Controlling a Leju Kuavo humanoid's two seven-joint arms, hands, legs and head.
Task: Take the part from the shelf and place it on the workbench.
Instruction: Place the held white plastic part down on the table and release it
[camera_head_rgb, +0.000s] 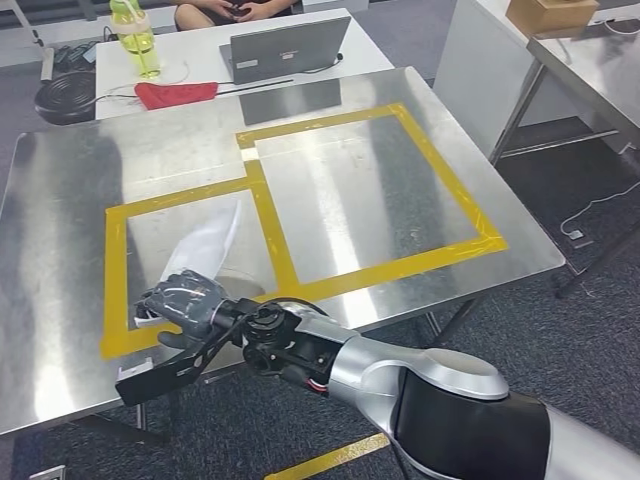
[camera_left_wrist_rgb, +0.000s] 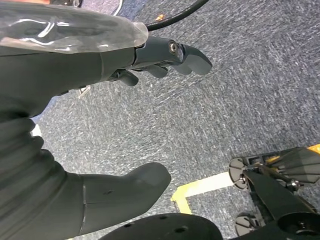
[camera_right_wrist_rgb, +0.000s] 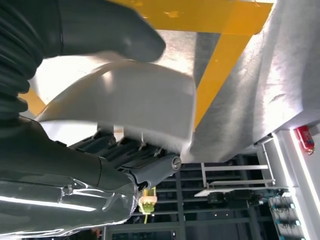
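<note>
Over the smaller yellow-taped rectangle (camera_head_rgb: 115, 262) at the near edge of the steel workbench (camera_head_rgb: 68, 210), the right hand (camera_head_rgb: 181, 303) grips the white part (camera_head_rgb: 207, 243), a curved pale piece clamped between thumb and fingers (camera_right_wrist_rgb: 124, 150). Most of the part sits inside that rectangle, above the metal; whether it touches is unclear. Well away from the rectangle, the left hand (camera_left_wrist_rgb: 75, 120) hangs above grey carpet, fingers apart, holding nothing.

This looks like a robotics lab or test workshop. A steel workbench (camera_head_rgb: 68, 230) carries 2 rectangles of yellow tape (camera_head_rgb: 269, 232), grey carpet (camera_head_rgb: 596, 330) covers the floor, and behind it a person sits at a white desk (camera_head_rgb: 196, 50) with a laptop (camera_head_rgb: 287, 47).
</note>
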